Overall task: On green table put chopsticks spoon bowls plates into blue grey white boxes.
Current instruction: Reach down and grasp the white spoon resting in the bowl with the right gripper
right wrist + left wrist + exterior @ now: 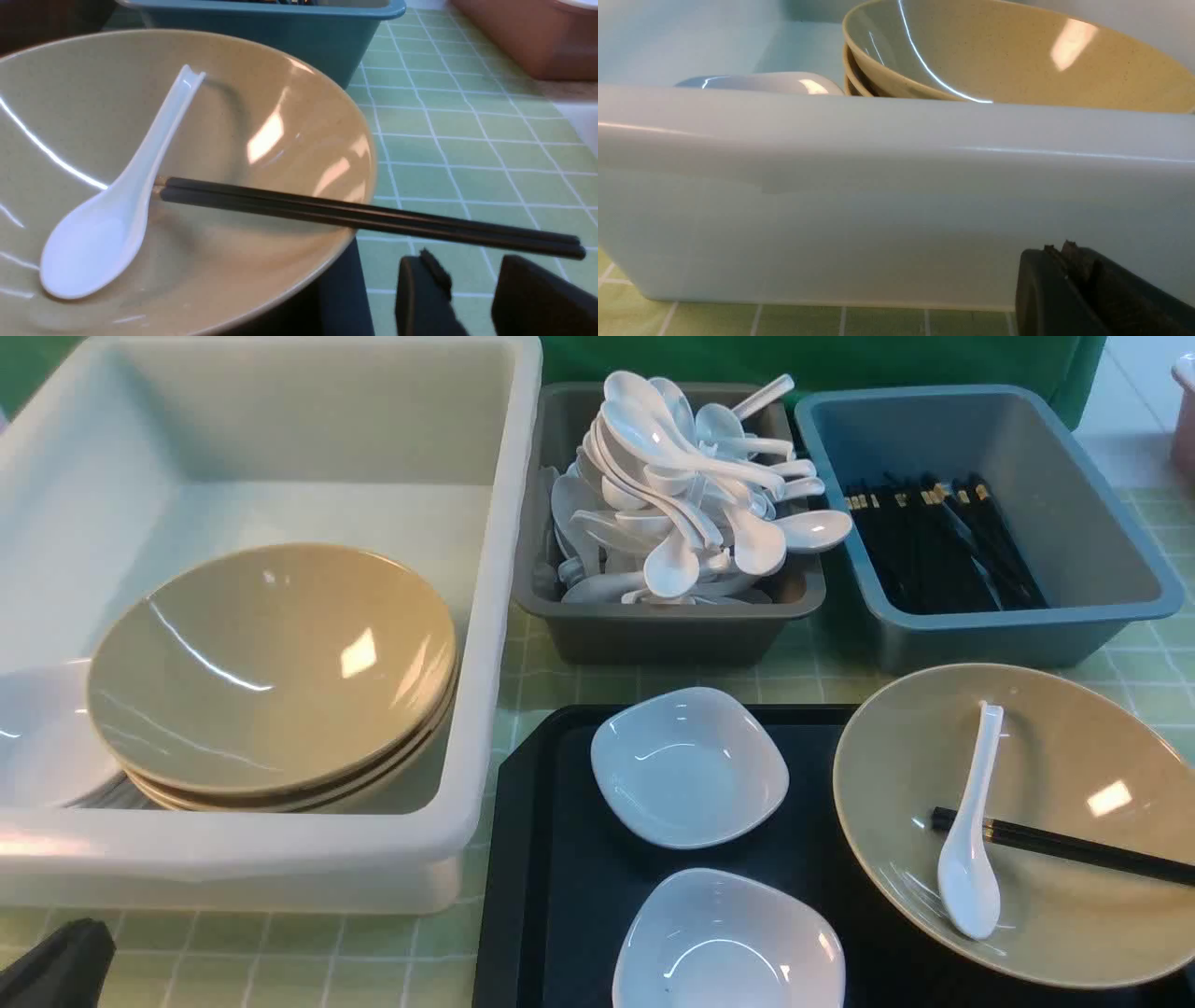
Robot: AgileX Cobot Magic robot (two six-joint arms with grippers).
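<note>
Your black chopsticks (369, 217) lay across the tan plate (280, 93), ends touching the glossy white spoon (117, 219). Your right tool (467, 261) gaped empty just beside them, and your left tool (1059, 249) sat clenched beside the white box (878, 186).

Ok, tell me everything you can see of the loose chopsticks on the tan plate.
The chopsticks are two thin black sticks, smooth, lying side by side, nearly level. Their pale-banded ends sit inside the plate against the spoon handle; they cross the plate's rim and jut over the green table. The right gripper, fingers apart, is near, not touching.
</note>
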